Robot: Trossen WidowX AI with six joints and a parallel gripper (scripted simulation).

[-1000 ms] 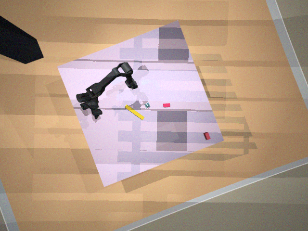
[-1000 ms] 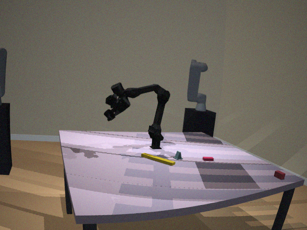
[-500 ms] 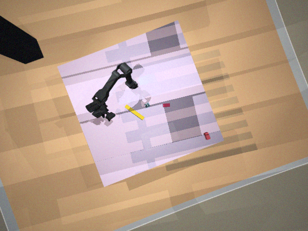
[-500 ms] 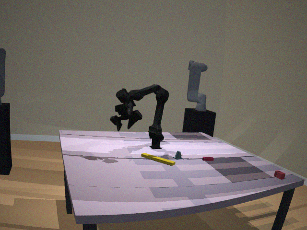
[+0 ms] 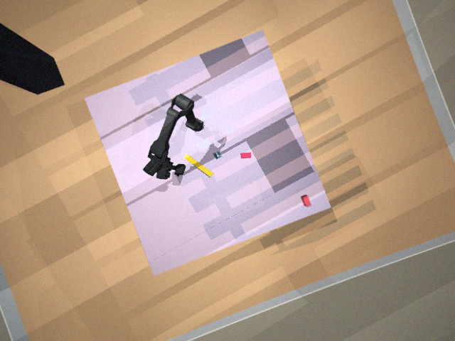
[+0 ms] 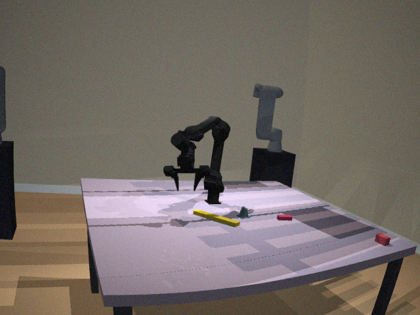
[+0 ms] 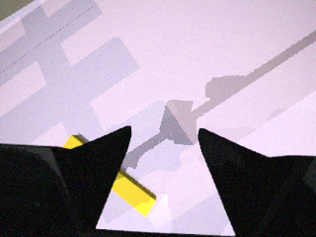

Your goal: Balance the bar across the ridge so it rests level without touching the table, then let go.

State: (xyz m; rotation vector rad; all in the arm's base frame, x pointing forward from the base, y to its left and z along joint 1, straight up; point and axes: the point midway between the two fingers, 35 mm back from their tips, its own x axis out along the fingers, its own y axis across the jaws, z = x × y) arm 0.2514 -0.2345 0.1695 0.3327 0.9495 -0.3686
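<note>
The yellow bar (image 5: 198, 165) (image 6: 216, 218) (image 7: 132, 192) lies flat on the table; in the wrist view the left finger hides part of it. The small dark teal ridge (image 5: 217, 155) (image 6: 243, 212) stands on the table just beyond one side of the bar, apart from it. My gripper (image 6: 186, 189) (image 7: 164, 131) is open and empty, pointing down above the table, to the left of the bar in the top and exterior views. The ridge is not seen in the wrist view.
A flat pink-red block (image 5: 245, 155) (image 6: 284, 217) lies to the right of the ridge. A red block (image 5: 306, 200) (image 6: 382, 239) lies near the table's right corner. Shadows and patches of shade cross the table (image 5: 176, 234) (image 6: 152, 264).
</note>
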